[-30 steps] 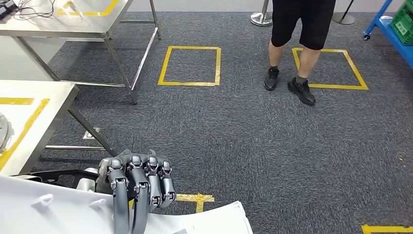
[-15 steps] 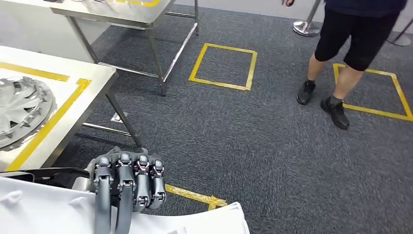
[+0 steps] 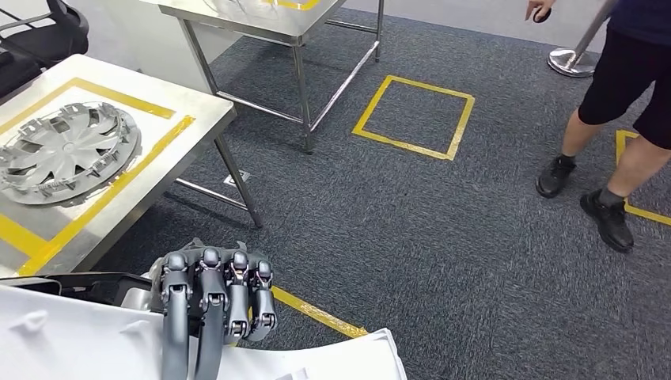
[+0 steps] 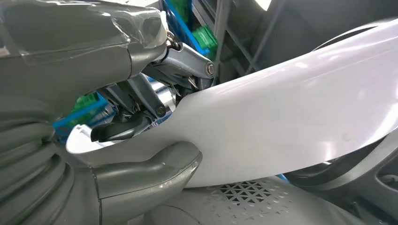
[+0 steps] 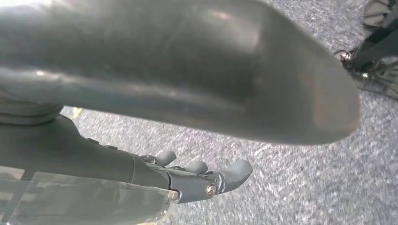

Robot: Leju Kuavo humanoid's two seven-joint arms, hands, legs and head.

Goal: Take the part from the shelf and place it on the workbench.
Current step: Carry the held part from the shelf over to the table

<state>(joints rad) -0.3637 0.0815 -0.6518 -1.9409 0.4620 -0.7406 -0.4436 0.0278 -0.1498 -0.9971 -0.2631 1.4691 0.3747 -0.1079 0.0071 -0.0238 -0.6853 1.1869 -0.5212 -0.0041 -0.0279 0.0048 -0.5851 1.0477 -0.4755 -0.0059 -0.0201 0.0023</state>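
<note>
The part is a large white curved panel [image 3: 340, 360] along the bottom edge of the head view. My left hand [image 3: 210, 297] grips its upper edge, dark fingers curled over the front. In the left wrist view the thumb [image 4: 150, 171] presses under the white panel [image 4: 291, 122] and the fingers [image 4: 122, 131] wrap its other side. The workbench [image 3: 186, 134] is the steel table with yellow tape at the left, and a silver wheel cover [image 3: 67, 150] lies on it. My right hand [image 5: 202, 176] hangs over the grey carpet, fingers apart, holding nothing.
A person [image 3: 625, 95] in dark shorts stands at the right on the carpet. A second steel table [image 3: 261, 16] stands behind the workbench, with a black chair [image 3: 39, 39] at top left. A yellow taped square [image 3: 415, 119] and a stanchion base [image 3: 571, 62] lie ahead.
The camera has turned left: the workbench and wheel cover have come further into view and the person has slid to the right edge. My left hand's hold on the panel is unchanged.
</note>
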